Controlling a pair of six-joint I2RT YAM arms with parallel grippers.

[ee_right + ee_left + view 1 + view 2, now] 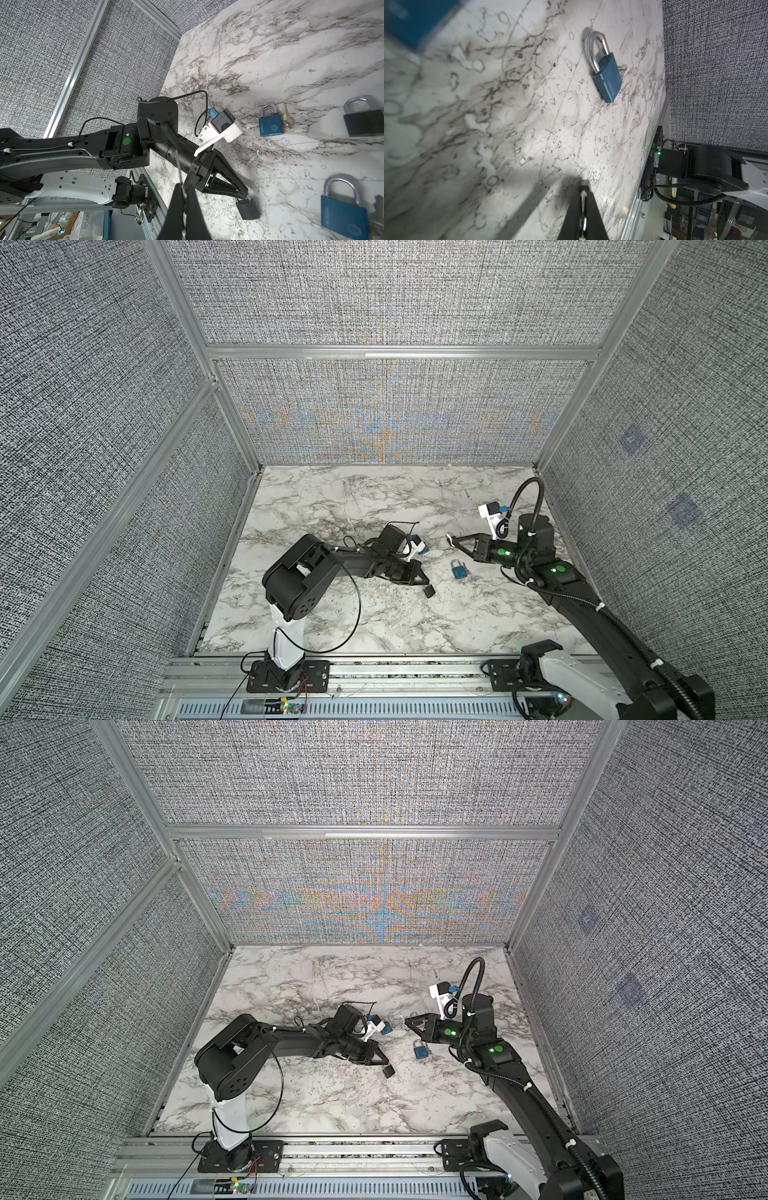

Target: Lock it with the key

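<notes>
**Legible markings.** A white package [89,220] below the tabletop edge reads "Every Day". A black metal mounting plate [654,150] at an arm base carries a white printed number, not fully readable. A blue metal padlock [607,81] bears white lettering too small to read.

walls: grey fabric panels [395,294] | frame: alu rails [399,352] | floor: marble top [395,622]

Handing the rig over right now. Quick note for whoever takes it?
Left gripper: shut on the black padlock, by its shackle.
Right gripper: shut on a silver key, apart from that lock.
Table: right wrist view shows a far blue padlock, a near blue padlock and a spare black padlock; both top views show the two blue ones.
Done: lock and key picked up.
Left: key into lock, turn; shackle state unclear.
</notes>
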